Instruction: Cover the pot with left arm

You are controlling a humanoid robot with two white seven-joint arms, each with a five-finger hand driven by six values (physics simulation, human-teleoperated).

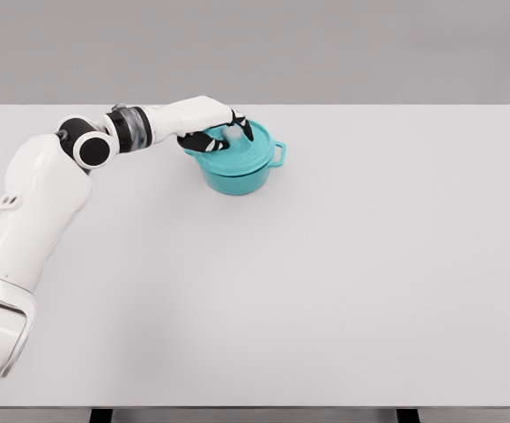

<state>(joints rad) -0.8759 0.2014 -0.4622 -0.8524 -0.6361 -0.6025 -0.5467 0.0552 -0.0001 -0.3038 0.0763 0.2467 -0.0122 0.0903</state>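
The white table [343, 291] fills nearly the whole head view and is the largest thing. If the table is read as a clock face, the teal pot [237, 176] stands at about eleven o'clock, in the far half and a little to the left of the middle.

Next in size is the left arm [39, 203]. It enters at about seven o'clock, at the lower left edge, rises to a black joint, and then reaches to the right toward the pot. The right arm does not show anywhere.

The pot has a small side handle [277, 153] at its three o'clock side. The teal lid [241, 150] lies on top of the pot; it looks seated on the rim, or very nearly, but I cannot tell if it sits fully flat.

The left hand [218, 134] is over the lid, on its ten o'clock side. Its dark fingers [209, 141] are curled around the lid's knob, so the hand is pinching the lid from above.

My judgement is that the task is in its last step: the lid is placed and only the release remains. The next move calls for a gentle opening of the fingers, then a straight lift upward, so that the lid is not dragged sideways or tipped off the rim.
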